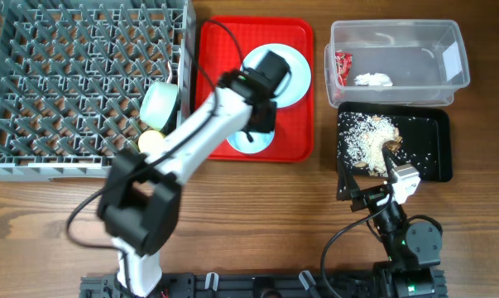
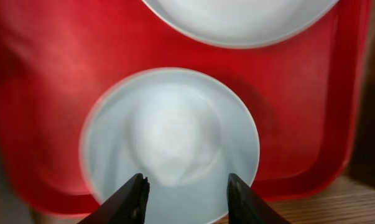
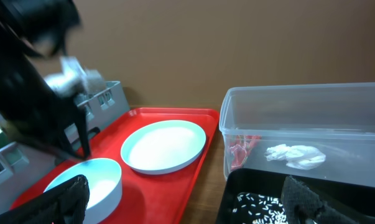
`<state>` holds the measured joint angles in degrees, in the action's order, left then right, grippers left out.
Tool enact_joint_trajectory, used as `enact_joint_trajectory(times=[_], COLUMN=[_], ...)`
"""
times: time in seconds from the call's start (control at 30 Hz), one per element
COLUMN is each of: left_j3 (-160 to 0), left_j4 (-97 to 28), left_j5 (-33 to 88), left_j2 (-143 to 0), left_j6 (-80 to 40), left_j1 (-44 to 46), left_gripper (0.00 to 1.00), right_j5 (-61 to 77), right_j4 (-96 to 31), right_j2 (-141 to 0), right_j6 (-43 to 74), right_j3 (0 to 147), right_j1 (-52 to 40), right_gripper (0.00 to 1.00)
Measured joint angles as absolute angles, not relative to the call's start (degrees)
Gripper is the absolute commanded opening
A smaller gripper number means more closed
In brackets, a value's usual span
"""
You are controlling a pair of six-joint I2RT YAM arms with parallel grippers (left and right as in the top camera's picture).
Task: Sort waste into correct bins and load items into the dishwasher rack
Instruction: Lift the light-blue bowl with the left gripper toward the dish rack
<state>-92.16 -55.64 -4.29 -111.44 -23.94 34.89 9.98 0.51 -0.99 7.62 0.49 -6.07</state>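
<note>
Presently we list, left to right across the desk [image 1: 34,223]:

- Rack [image 1: 75,83]: far left. It holds the mint bowl [image 1: 160,101] and the cup [image 1: 152,141] by its right wall.
- Red tray [image 1: 299,33]: just beside the rack. It carries the plate [image 1: 295,79] at the back and the blue bowl [image 2: 168,143] at the front.
- Left tool [image 2: 186,183]: fingers spread, empty, poised over the blue bowl. We cannot tell whether it touches.
- Tub [image 1: 398,50]: far right, at the back. Inside lie the wrapper [image 1: 342,68] and the tissue [image 1: 373,80].
- Black tray [image 1: 431,145]: just in front of the tub, with rice [image 1: 361,136] and brown scraps strewn on its left half.
- Right tool [image 3: 187,205]: fingers wide apart, holding nothing, raised at the black tray's near edge.
</note>
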Motion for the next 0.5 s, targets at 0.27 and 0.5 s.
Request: enact_joint_trajectory(times=[0.27,0.5], left_j3=[-92.88,-89.8], left_j4=[-58.59,-59.33], left_j5=[-6.13,-6.13], left_j2=[-110.21,-114.63], left_j6=[-26.04,-26.57], left_j1=[30.44,27.33], left_gripper=[0.38,0.31], right_j5=[9.98,9.98], right_j4=[0.51,0.49], right_j2=[-0.99,-0.99], right_j6=[7.6,7.6], right_j3=[0.49,0.49], right_j1=[-6.07,-6.07], right_gripper=[1.0,1.0])
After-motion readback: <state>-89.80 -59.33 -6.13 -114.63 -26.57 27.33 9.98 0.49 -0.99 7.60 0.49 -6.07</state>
